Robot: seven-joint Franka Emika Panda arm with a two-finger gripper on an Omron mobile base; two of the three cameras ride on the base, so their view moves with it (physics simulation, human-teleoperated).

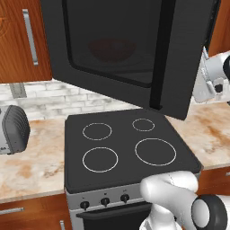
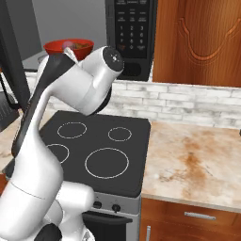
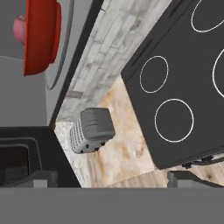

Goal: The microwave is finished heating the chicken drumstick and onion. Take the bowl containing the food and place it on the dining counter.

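The microwave [image 2: 131, 28] hangs above the stove with its door [image 1: 117, 49] swung wide open. On its grey floor sits the red bowl [image 2: 68, 47], also seen edge-on as the bowl [image 3: 41, 37] in the rolled hand view. The pinkish onion [image 3: 19, 26] shows inside it; a brown bit that may be the chicken drumstick [image 2: 84, 45] lies by its rim. My gripper [image 3: 113, 178] is open, fingertips wide apart, nothing between them. It is well short of the bowl, out beside the open door. The dining counter is out of view.
A black four-ring stovetop [image 1: 130, 148] lies below the microwave, with marbled countertop [image 2: 193, 160] on both sides. A grey toaster [image 1: 12, 130] stands on the left counter. The open door juts out over the stove. Wooden cabinets [image 2: 202, 37] flank the microwave.
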